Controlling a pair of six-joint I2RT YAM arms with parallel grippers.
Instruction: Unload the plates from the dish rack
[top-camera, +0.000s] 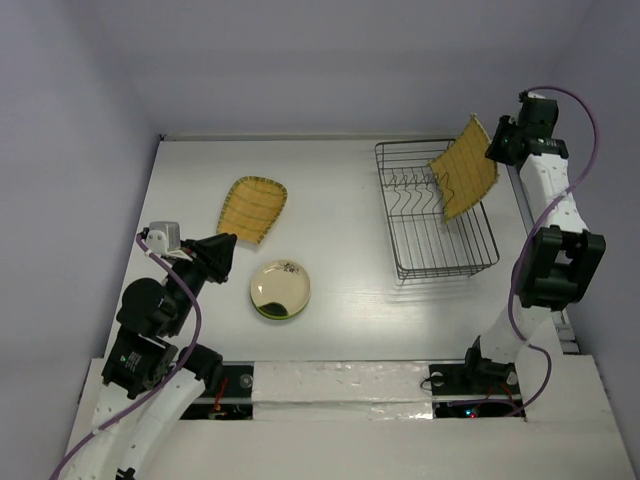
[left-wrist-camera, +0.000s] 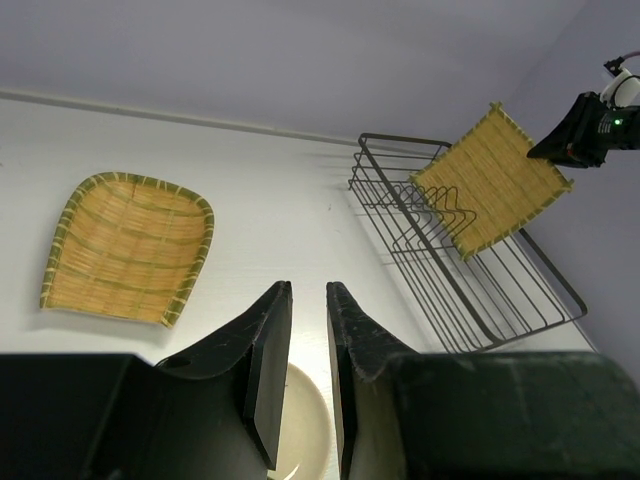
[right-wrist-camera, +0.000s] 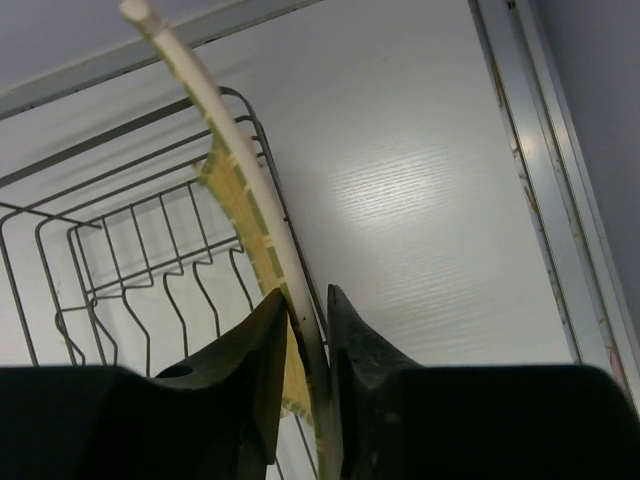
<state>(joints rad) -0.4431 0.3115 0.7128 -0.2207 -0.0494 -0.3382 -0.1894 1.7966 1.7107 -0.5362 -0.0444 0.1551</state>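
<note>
Right tool (right-wrist-camera: 300, 300) clamps square woven straw-yellow plate (top-camera: 465, 168) over grey wire dish rack (top-camera: 440, 255) at 2 o'clock; left tool (left-wrist-camera: 308, 292) barely parted, empty.

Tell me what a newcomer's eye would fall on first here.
The square woven plate stands out first, held tilted over the wire dish rack and pinched at its edge by the right gripper. Next comes the oval woven plate, lying flat on the table to the left. A cream plate sits nearer the arms, close to the left gripper.
</note>
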